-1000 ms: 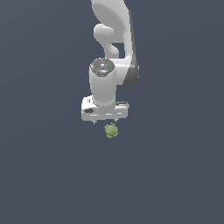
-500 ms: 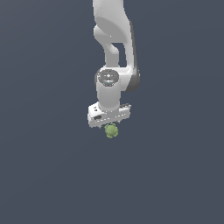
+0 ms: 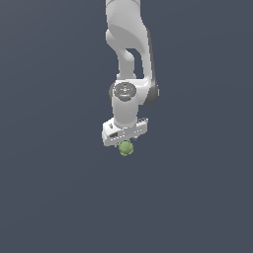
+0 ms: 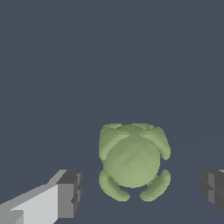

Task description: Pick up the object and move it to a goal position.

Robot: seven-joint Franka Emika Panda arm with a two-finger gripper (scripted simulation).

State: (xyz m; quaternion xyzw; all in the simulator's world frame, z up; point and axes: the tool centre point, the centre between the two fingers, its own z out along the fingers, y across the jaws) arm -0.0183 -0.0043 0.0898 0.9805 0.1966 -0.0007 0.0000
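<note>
The object (image 3: 126, 147) is a small light-green roundish lump with a knobbly rim, lying on the dark grey floor. The white gripper (image 3: 125, 142) hangs straight over it, and its hand hides the object's upper part in the exterior view. In the wrist view the object (image 4: 132, 161) lies between the two dark fingertips (image 4: 68, 194), with a clear gap on each side. The gripper (image 4: 140, 192) is open and touches nothing.
The plain dark grey floor (image 3: 59, 197) surrounds the object on all sides. The white arm (image 3: 127, 44) rises from the hand toward the top of the exterior view. No other objects show.
The gripper has come down and a little to the exterior view's right, closing on the object. The object has not moved.
</note>
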